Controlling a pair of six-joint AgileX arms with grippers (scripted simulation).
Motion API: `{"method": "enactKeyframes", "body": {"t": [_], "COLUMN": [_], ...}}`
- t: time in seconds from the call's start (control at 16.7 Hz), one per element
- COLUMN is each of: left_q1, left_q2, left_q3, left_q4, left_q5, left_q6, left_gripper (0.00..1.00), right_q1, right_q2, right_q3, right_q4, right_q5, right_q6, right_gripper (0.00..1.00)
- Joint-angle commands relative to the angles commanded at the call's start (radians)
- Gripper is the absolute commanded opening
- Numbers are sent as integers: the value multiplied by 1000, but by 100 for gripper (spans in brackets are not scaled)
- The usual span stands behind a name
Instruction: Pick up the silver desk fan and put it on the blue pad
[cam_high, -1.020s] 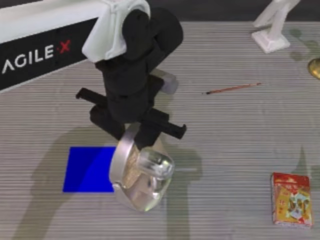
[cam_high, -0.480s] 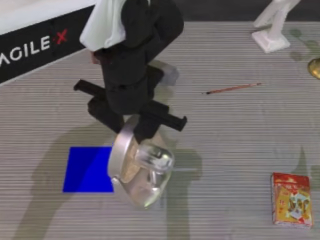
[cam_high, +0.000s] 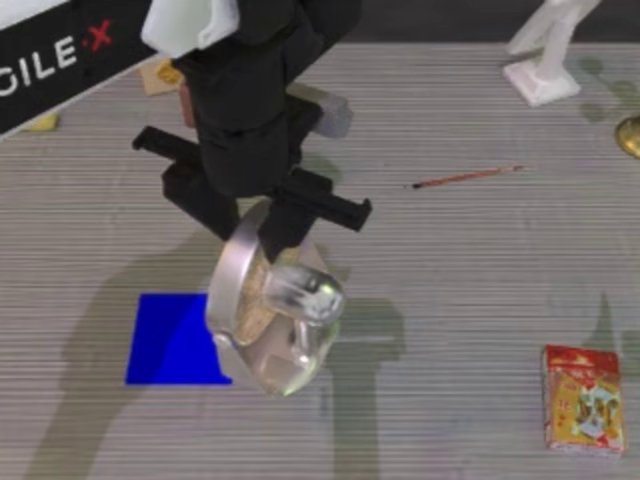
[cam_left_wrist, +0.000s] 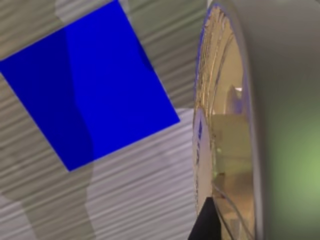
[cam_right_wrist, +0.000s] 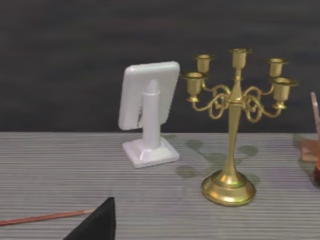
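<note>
The silver desk fan (cam_high: 275, 315) hangs tilted in the middle of the table, its chrome rim edge-on and its hub toward the top view's right. My left gripper (cam_high: 262, 238) is shut on the top of the rim. In the left wrist view one dark fingertip (cam_left_wrist: 206, 222) lies against the gold mesh face of the fan (cam_left_wrist: 225, 115). The blue pad (cam_high: 172, 340) lies flat just left of the fan, and the fan's lower edge overlaps the pad's right side. The pad (cam_left_wrist: 95, 85) shows bare in the left wrist view. My right arm is out of the top view; one of its fingertips (cam_right_wrist: 100, 220) shows in its wrist view.
A thin red brush (cam_high: 465, 178) lies right of centre. A red box (cam_high: 583, 398) sits at the front right. A white stand (cam_high: 545, 60) and a gold candelabra (cam_right_wrist: 232, 125) stand at the back right. Small tan and yellow items (cam_high: 160, 75) lie at the back left.
My left arm has risen and drifted left with the fan in its grip. The fan now sits higher and slightly closer to the blue pad.
</note>
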Motion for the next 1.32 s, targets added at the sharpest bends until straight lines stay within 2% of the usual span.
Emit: {"method": "enactKeyframes", "body": {"t": [0.24, 0.48, 0.66, 1.14, 1.32], "left_q1": [-2, 19, 45, 142, 179], "left_q2": [1, -3, -14, -95, -135], "left_q3": [-8, -28, -48, -148, -194], "left_q4": [-1, -12, -19, -11, 2], "left_q5": [0, 1, 3, 7, 9], "left_q6": [-30, -220, -465, -1287, -1550], "left_gripper": [0, 0, 0, 0, 0], "right_q1": [0, 0, 0, 0, 0], "right_q2": [0, 0, 0, 0, 0], "right_q3": [0, 0, 0, 0, 0], "right_q4": [0, 0, 0, 0, 0], "right_q5": [0, 0, 0, 0, 0], "right_q6": [0, 0, 0, 0, 0], "right_gripper": [100, 100, 100, 100, 100]}}
